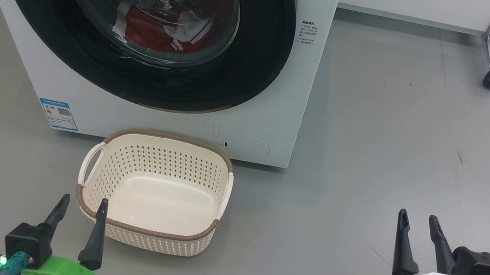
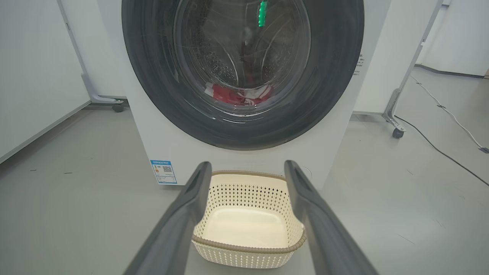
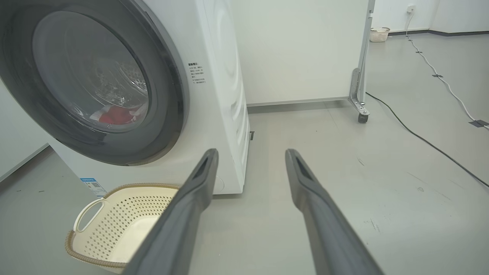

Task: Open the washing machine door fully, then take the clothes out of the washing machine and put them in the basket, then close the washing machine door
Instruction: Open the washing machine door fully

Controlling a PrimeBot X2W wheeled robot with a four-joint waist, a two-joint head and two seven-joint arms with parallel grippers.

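The door (image 1: pixel 258 59) is shut, so the clothes (image 1: pixel 148 27) lie behind its glass, inside the machine (image 1: pixel 152 118). The basket (image 1: pixel 164 135) stands empty just before the machine, probably to keep the carry short. The left gripper (image 1: pixel 84 200) and right gripper (image 1: pixel 417 217) are both open, holding nothing, low and well apart from the door.

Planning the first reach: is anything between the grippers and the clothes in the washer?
Yes. The washing machine door is shut, with the clothes behind its glass. The basket stands on the floor below the door, just ahead of the left gripper. The right gripper is off to the basket's right, over floor.
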